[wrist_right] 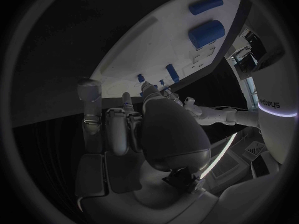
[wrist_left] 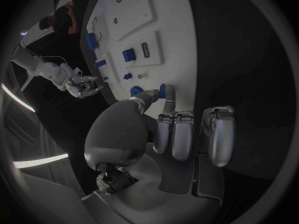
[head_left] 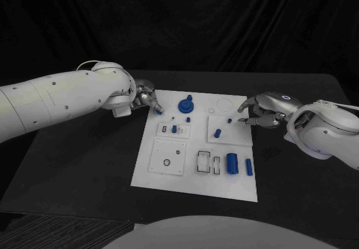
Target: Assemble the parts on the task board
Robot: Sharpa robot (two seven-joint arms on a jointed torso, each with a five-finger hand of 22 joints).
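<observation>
Black table (head_left: 82,171), matte top, filling mid-frame; black drape backdrop (head_left: 224,31) across upper frame; dark ribbed floor (head_left: 45,231) at lower left.

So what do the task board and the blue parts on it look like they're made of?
The task board looks like matte white plastic or painted sheet: flat, evenly white, without glare, with shallow raised panels. I can't tell which. The blue parts, such as the thick cylinder, look like smooth moulded or printed plastic: uniform colour, soft sheen. The left robot hand pinches one small blue piece.
</observation>
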